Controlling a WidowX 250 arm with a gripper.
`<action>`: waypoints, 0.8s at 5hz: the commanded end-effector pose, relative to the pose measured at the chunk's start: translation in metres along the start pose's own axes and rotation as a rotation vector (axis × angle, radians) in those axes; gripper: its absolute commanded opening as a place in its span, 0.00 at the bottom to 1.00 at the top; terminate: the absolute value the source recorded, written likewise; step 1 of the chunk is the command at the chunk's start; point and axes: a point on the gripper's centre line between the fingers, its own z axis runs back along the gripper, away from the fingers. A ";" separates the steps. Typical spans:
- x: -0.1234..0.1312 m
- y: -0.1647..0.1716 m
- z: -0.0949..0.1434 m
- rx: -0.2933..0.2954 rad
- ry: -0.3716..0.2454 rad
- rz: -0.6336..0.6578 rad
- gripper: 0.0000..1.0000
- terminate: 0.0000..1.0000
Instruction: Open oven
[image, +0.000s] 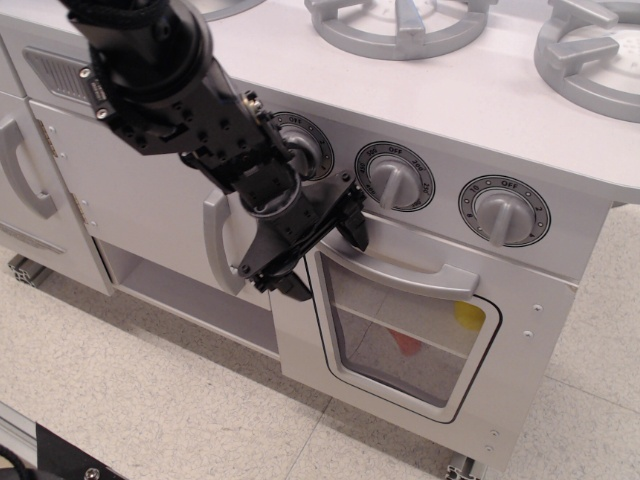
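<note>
You're on the approach: claw (318, 245) spread beside the shut oven (420, 330), so next straddle its handle (425, 278).

Three round knobs (503, 212), grey burner grates (400, 22), and a cabinet door (140, 195).

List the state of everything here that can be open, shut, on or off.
oven: door shut.
gripper: open, at the left end of the oven handle, not gripping it.
cabinet door: shut.
knobs: the two in clear view point to OFF.
</note>
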 end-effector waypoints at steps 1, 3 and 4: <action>-0.011 -0.007 -0.004 -0.030 0.022 -0.014 1.00 0.00; -0.026 0.000 -0.016 0.003 0.050 -0.058 1.00 0.00; -0.034 0.006 -0.019 0.039 0.042 -0.085 1.00 0.00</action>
